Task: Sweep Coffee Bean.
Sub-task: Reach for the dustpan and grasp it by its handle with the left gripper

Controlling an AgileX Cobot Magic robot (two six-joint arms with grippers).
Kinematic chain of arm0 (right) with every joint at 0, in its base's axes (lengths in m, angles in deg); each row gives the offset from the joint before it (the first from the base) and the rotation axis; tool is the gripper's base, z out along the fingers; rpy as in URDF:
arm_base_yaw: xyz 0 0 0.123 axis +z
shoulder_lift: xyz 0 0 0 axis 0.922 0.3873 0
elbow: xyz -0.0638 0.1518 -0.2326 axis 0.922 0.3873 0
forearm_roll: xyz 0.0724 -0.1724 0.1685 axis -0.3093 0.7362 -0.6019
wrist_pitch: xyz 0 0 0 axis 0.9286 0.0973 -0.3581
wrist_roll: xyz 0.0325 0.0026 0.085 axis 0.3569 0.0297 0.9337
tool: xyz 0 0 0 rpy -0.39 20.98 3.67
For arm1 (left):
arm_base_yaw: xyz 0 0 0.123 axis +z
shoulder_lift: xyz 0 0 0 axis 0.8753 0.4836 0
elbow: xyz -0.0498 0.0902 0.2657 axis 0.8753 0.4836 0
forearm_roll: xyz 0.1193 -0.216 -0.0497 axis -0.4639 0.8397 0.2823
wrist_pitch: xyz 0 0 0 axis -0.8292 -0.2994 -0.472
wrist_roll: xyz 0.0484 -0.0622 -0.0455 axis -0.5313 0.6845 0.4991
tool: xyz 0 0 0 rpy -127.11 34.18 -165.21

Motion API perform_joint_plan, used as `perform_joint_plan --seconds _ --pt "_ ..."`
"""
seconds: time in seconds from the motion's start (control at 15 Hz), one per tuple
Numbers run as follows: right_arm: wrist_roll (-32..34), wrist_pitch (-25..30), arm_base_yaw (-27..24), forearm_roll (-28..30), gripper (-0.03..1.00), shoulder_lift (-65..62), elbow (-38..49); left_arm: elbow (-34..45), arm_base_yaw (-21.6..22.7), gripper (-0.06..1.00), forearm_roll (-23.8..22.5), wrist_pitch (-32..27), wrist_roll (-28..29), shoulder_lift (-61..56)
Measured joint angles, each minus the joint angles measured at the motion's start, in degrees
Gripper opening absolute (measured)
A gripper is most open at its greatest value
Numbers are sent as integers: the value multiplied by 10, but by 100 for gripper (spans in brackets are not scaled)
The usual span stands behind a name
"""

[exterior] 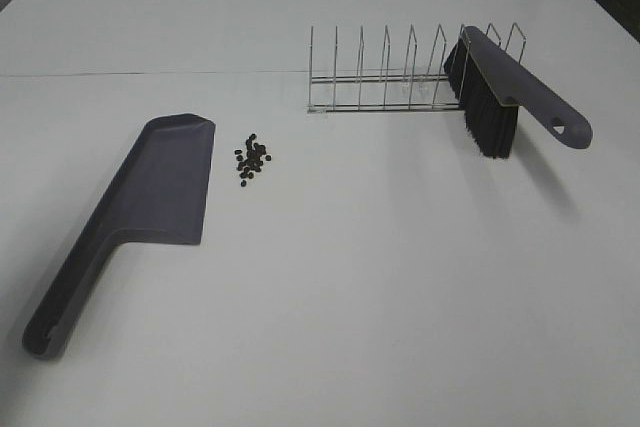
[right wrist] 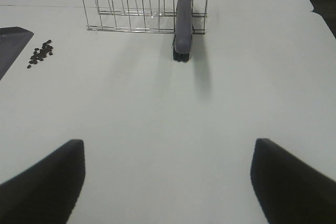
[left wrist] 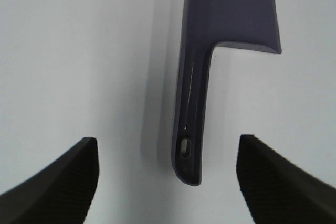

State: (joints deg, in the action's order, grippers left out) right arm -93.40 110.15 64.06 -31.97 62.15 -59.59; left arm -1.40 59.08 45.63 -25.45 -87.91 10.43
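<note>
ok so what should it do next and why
Probably lower the left gripper onto the dustpan handle: it's open and empty, and the handle sits lined up between its fingers. The beans lie just beside the pan's edge, and the brush leans untouched in the rack.
</note>
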Motion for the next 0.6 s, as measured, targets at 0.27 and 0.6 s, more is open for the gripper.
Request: perform_joint_plan --seconds 0.27,0.6 --pt "0 0 0 0 73 0 0 -60 -22 67 1 -5 0 131" --pt "0 0 0 0 73 0 0 -112 -104 67 -29 -6 45 242"
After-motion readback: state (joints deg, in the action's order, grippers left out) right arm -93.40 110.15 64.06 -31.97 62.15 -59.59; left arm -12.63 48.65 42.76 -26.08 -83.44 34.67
